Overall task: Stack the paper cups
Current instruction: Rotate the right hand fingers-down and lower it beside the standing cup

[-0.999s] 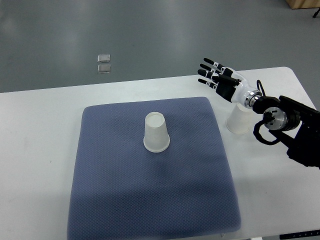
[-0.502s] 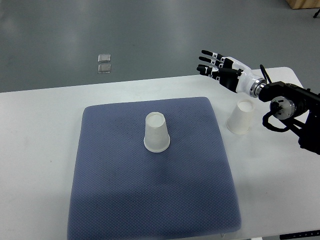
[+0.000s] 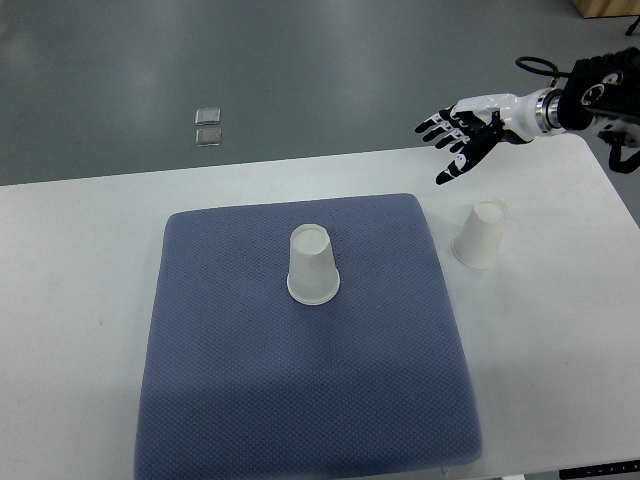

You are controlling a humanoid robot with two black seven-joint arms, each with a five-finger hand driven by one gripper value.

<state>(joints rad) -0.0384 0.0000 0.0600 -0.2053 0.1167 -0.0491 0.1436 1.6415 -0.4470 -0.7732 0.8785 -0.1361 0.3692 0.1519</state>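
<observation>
One white paper cup [image 3: 313, 265] stands upside down near the middle of the blue-grey mat [image 3: 300, 380]. A second white paper cup [image 3: 481, 234] stands upside down on the white table, just right of the mat's far right corner. My right hand [image 3: 455, 135] hovers above the table's far edge, up and left of that second cup, clear of it. Its fingers are spread and hold nothing. The right arm comes in from the upper right. No left arm shows.
The white table [image 3: 80, 280] carries the mat. Beyond its far edge lies grey floor with two small clear square things [image 3: 208, 126]. A brown box corner [image 3: 605, 7] shows at the top right.
My right hand has turned and pulled back toward the upper right; the arm now sits higher in the picture. Both cups stay where they were.
</observation>
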